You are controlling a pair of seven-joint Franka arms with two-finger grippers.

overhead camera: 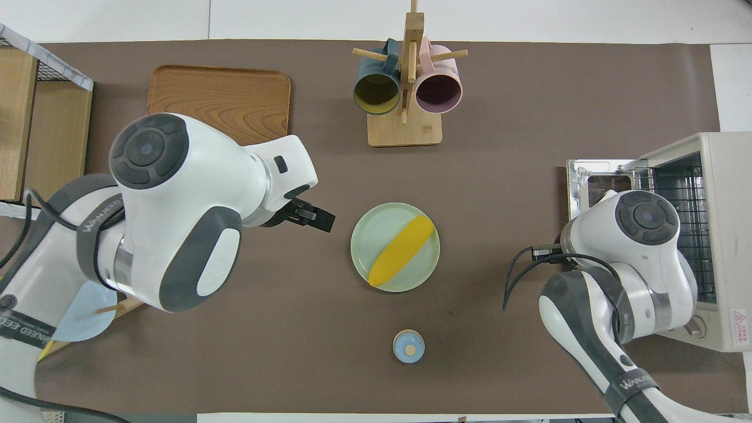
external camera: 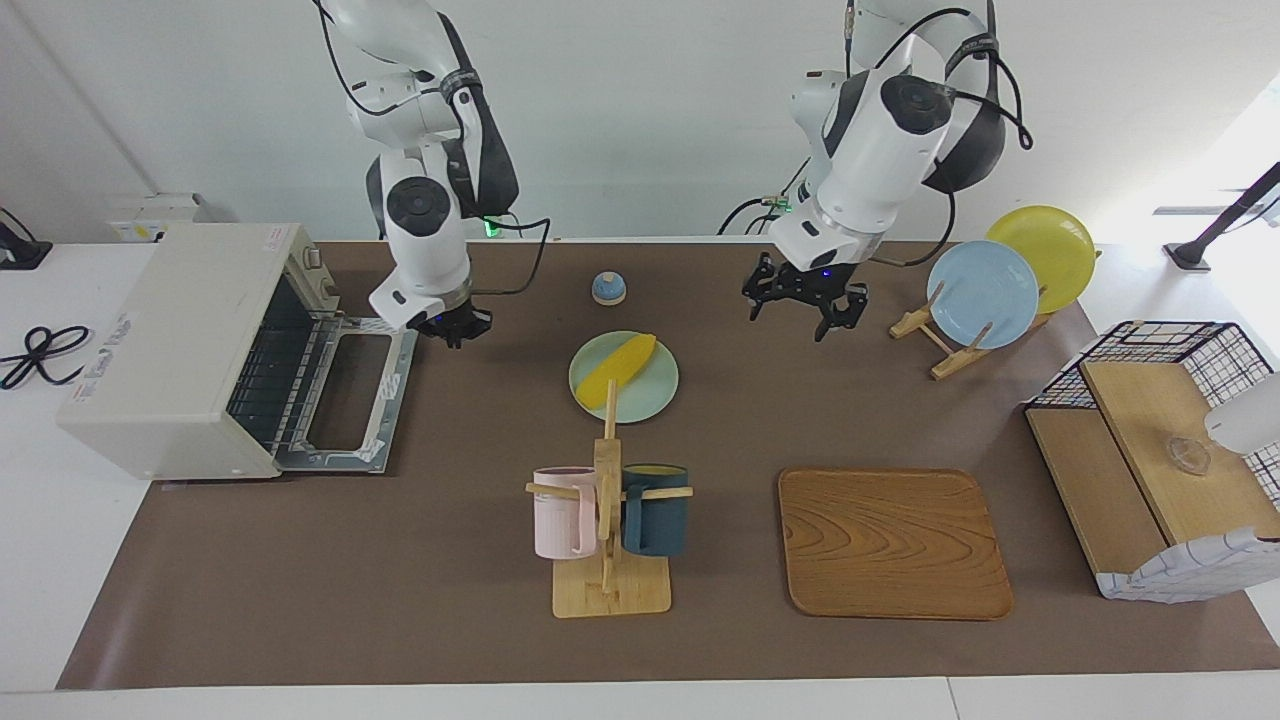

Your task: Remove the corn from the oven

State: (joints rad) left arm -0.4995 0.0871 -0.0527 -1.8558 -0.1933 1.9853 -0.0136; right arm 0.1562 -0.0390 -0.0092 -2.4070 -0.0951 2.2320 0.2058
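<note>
Corn is lying on the pale green plate mid-table, already out of the oven, whose door is hanging open. Right gripper, fingertips pressed together and empty, is hovering by the door's edge; lifting clear without snagging seems wise. Left gripper is moving, spread, over the brown mat.

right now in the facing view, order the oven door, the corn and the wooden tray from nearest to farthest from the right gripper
From the right gripper, shut:
1. Oven door, lying open, right beside and under the gripper.
2. Corn, on the green plate at mid-table.
3. Wooden tray, toward the left arm's end, farther from the robots.
</note>
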